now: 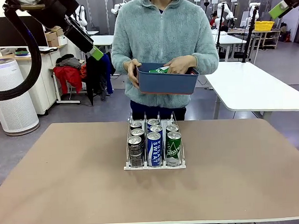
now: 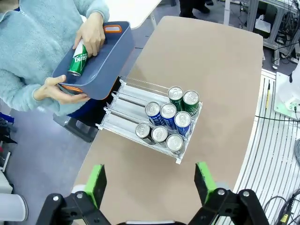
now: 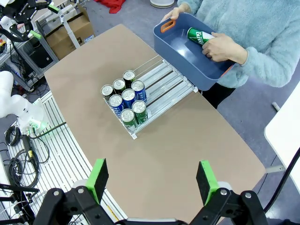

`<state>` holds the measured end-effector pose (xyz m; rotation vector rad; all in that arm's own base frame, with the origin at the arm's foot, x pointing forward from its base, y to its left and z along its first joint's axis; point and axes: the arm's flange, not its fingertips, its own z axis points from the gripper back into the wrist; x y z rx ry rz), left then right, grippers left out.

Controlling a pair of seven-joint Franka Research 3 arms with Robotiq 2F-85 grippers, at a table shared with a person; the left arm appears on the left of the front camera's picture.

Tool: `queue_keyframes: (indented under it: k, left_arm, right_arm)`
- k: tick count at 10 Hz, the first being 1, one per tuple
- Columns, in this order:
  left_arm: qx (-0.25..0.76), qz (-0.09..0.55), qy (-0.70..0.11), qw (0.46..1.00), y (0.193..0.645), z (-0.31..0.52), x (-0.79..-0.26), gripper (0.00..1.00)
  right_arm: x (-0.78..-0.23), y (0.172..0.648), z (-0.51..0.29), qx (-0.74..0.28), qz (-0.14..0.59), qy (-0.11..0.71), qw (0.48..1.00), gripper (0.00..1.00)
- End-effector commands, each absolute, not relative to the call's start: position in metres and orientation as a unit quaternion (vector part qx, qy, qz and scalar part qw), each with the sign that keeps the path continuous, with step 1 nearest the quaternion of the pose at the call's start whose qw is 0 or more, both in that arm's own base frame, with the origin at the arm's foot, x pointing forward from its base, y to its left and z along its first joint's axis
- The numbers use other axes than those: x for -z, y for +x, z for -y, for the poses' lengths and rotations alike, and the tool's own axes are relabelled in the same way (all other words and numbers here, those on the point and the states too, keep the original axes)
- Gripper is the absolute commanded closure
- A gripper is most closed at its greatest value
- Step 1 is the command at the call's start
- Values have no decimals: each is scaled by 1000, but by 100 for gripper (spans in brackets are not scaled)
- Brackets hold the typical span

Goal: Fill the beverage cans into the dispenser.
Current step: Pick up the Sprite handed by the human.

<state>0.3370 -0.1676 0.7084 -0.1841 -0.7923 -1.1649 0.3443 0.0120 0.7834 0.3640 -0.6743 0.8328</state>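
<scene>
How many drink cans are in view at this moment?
9. Eight stand in the dispenser: three dark cans, three blue cans, two green cans, one colour per lane. Another green can lies in the bin the person holds, under a hand. The bin may hide more.

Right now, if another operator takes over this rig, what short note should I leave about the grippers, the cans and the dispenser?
Left gripper: open, empty, high above the table. Right gripper: open, empty, high.
Done: dispenser, mid-table, holds three dark cans, three blue cans, two green cans.
Person at far side: one hand holds the blue bin, the other hand grips a green can inside it.
Left: that can, probably the green lane.
</scene>
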Motion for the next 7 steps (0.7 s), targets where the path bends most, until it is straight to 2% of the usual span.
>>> queue_keyframes:
  k: [1, 7]
  left_arm:
    - [535, 359, -86, 760, 339, 167, -708, 0]
    - [535, 359, -86, 760, 339, 167, -708, 0]
  right_arm:
    - [-782, 344, -13, -396, 318, 175, 844, 0]
    - [-782, 344, -13, -396, 318, 175, 844, 0]
